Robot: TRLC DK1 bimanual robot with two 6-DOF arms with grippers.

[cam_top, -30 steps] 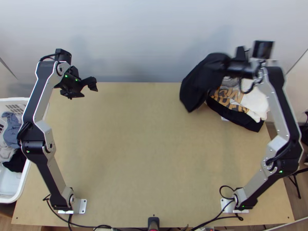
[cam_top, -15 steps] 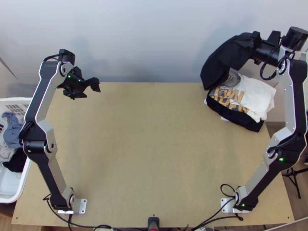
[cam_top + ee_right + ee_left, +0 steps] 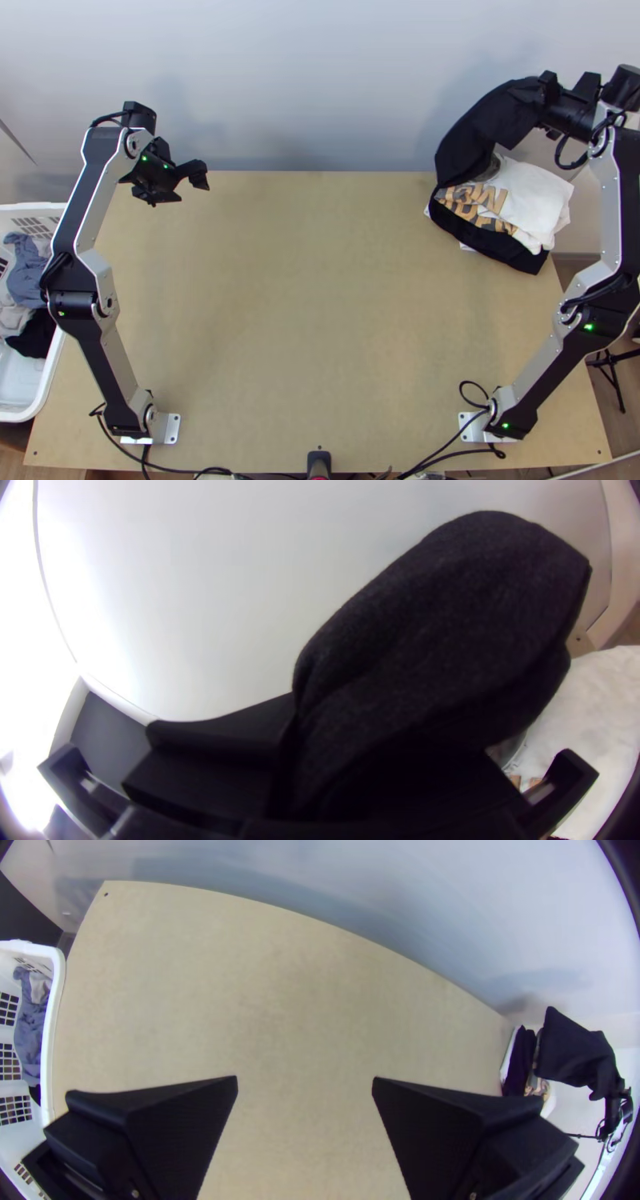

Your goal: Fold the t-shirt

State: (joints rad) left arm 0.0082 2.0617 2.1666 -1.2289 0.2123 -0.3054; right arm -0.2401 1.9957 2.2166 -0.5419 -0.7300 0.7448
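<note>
Seemingly stacking the black t-shirt [image 3: 480, 128], clamping it in the right gripper [image 3: 547, 104] over the garment pile [image 3: 534, 196] at the top view's two o'clock, holding the left gripper [image 3: 305, 1078] open, and next requiring level lowering, then release.

The left arm [image 3: 84, 224] is extended toward the table's [image 3: 320, 320] far edge, the left gripper [image 3: 186, 192] held open. The right arm [image 3: 612, 216] is stretched past the table's far right corner, the right gripper [image 3: 544, 104] clamped.
</note>
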